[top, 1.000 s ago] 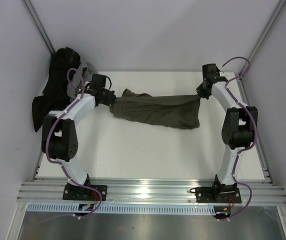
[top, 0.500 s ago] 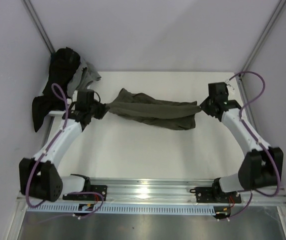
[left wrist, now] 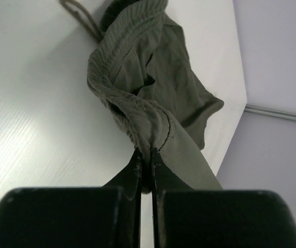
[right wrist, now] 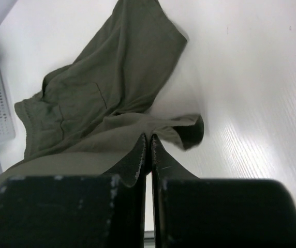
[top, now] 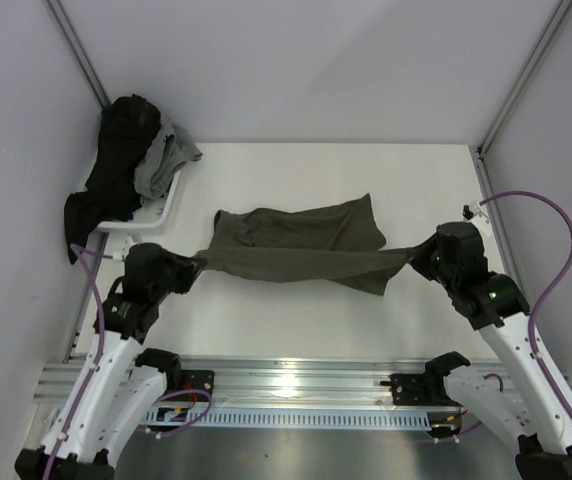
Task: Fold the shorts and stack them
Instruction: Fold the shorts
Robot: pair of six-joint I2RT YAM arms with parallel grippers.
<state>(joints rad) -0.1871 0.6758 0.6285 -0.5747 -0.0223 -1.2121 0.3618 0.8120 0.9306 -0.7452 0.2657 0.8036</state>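
The olive-green shorts (top: 296, 245) are stretched across the middle of the white table, their far part lying flat and their near edge pulled taut between both arms. My left gripper (top: 194, 268) is shut on the ribbed waistband end (left wrist: 137, 111), with the drawstring (left wrist: 80, 15) trailing beyond it. My right gripper (top: 421, 255) is shut on a leg hem (right wrist: 189, 126) at the right end. In the right wrist view the rest of the shorts (right wrist: 112, 88) spreads out ahead of the shut fingers.
A white perforated basket (top: 161, 205) at the back left holds a heap of dark and grey clothes (top: 126, 160) that hangs over its edge. Grey walls close in the table on three sides. An aluminium rail (top: 296, 380) runs along the near edge.
Both arms have drawn back toward the near edge and risen, pulling the shorts with them. The cloth was already stretched between the grippers, and more of it now lies spread on the table.
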